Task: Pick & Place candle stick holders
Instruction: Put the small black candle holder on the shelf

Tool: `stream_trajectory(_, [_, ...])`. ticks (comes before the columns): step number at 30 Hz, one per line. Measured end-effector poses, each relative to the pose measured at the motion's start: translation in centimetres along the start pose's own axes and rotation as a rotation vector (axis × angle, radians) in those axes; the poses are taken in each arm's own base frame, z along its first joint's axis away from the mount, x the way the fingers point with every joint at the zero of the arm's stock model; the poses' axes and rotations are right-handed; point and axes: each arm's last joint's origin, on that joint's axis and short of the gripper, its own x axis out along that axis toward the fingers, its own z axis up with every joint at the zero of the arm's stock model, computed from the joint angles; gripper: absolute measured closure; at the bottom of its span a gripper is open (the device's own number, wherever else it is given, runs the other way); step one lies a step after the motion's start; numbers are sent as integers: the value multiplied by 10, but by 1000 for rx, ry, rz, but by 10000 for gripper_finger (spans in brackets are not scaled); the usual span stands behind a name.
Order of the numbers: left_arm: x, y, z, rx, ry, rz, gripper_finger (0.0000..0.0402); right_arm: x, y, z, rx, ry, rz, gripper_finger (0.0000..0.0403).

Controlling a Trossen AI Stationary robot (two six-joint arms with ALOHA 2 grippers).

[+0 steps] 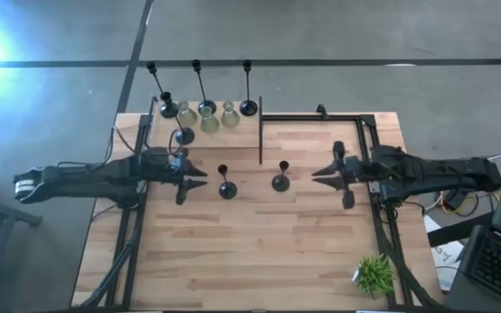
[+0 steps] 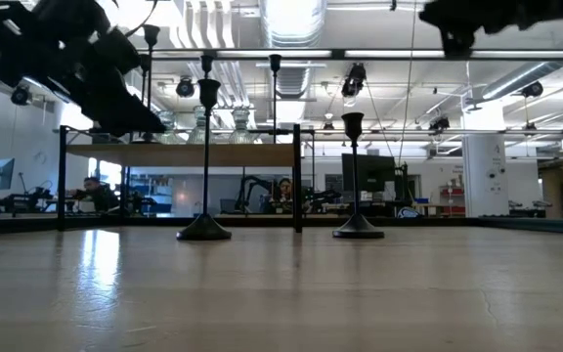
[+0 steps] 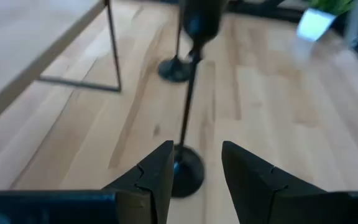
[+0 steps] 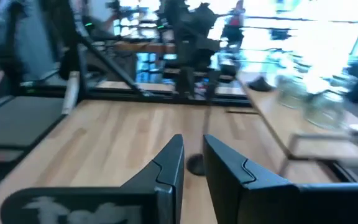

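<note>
Just ahead of the left gripper, between it and the centre of the pale wooden table, stands a black metal candle stick holder with a round base and thin upright stem. Its long axis is vertical. In the left wrist view the holder's base sits right in front of the gap between the two dark fingers, which stand apart and grip nothing. A second, shorter black holder of the same shape stands farther on, nearer the right gripper, whose fingers are close together with a narrow gap, empty. The left arm looks nearer to the first holder, so a short forward reach at stem height seems to be what the grasp needs. Beyond the left gripper, on the raised shelf, more black holders and three squat pale-green glass ones stand grouped.
</note>
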Motion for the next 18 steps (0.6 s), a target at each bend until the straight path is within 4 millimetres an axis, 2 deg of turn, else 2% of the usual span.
stream_trajectory(9, [22, 4, 3, 3, -31, 15, 262, -38, 1, -39, 3, -124, -85, 360])
stream_trajectory(18, [47, 9, -2, -6, -13, 15, 262, -55, -1, -62, -65, -226, -211, 360])
